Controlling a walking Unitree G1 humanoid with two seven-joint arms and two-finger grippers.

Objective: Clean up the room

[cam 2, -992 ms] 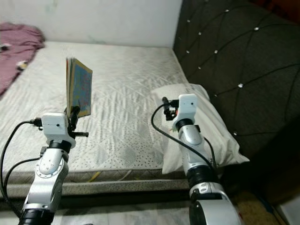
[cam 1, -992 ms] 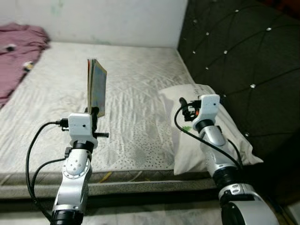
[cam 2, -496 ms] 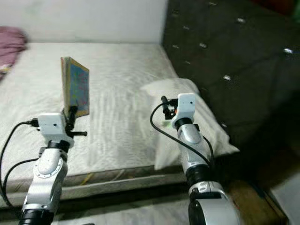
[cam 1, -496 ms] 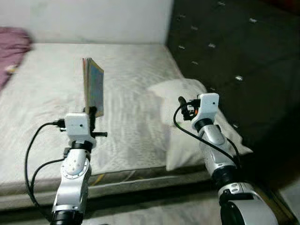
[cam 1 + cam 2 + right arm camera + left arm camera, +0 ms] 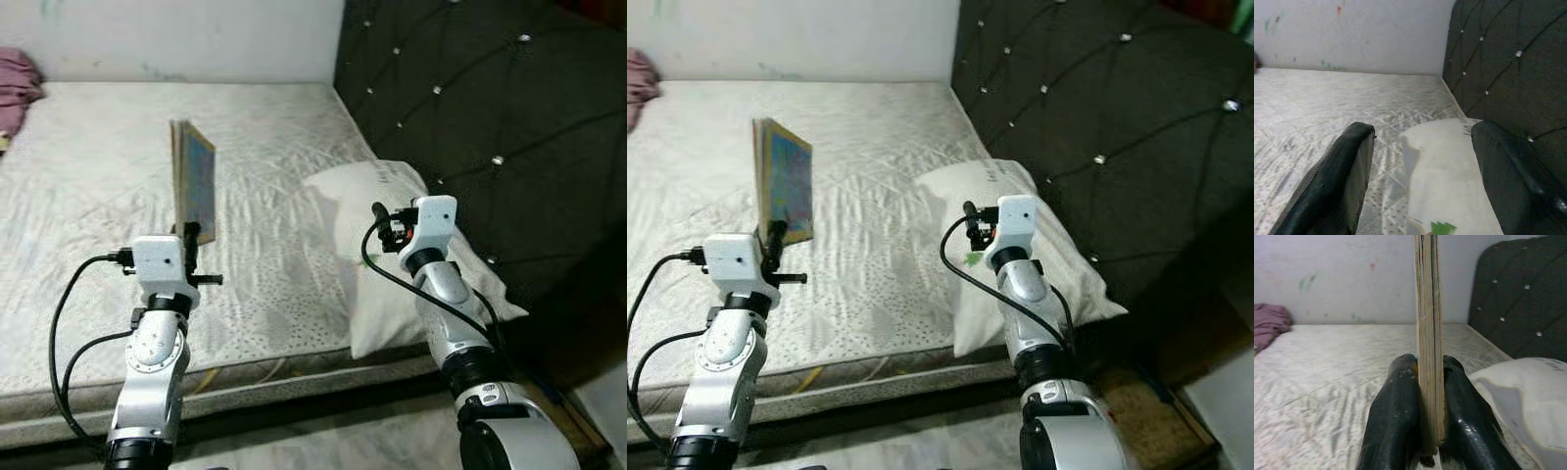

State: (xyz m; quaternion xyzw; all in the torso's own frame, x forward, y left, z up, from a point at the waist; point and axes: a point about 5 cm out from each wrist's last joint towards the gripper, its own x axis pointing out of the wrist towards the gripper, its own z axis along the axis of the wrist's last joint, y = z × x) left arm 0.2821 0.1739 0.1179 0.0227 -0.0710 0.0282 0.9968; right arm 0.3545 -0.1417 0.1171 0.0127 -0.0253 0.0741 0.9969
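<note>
Book (image 5: 192, 179), upright, clamped in left end effector (image 5: 1422, 396) above bed (image 5: 88, 176); right end effector (image 5: 1425, 171) wide, empty. Step: carrying; next needs a put-away spot.

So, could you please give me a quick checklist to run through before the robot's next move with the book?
1. Left end effector shut on the book: ok, a finger on each side.
2. Book upright in the grip: ok.
3. Right end effector open and holding nothing: ok.
4. Right end effector apart from the pillow: ok, it hovers above it.
5. Place to put the book: cannot tell, no shelf or table in view.
6. Mattress ahead of the book free of things: ok.
</note>
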